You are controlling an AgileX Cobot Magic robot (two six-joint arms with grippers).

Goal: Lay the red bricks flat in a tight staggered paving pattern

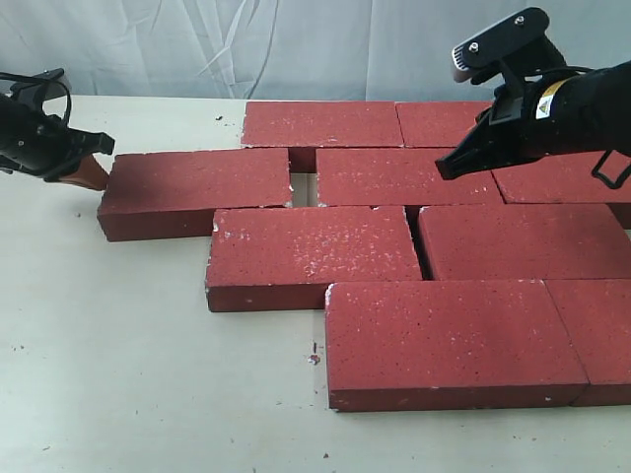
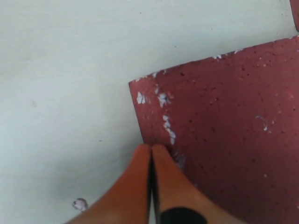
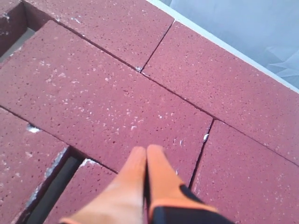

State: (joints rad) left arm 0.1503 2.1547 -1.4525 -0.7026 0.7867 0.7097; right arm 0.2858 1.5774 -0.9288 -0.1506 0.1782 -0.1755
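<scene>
**Red bricks flat in staggered rows, one joint open**

The red bricks (image 1: 311,251) lie flat in four offset rows across the centre and right of the pale table (image 1: 118,384). They are thick rectangles, grainy, white-speckled and chipped at the edges. The leftmost brick (image 1: 197,187) sits a narrow gap off its row neighbour. The left gripper (image 1: 99,182), orange fingers pressed together, is at that brick's outer end. The right gripper (image 1: 444,169), fingers also together and empty, is over the second row. A yellow-and-black sticker (image 1: 545,101) on its arm is too small to read. A creased white sheet (image 1: 148,49) hangs behind.
</scene>
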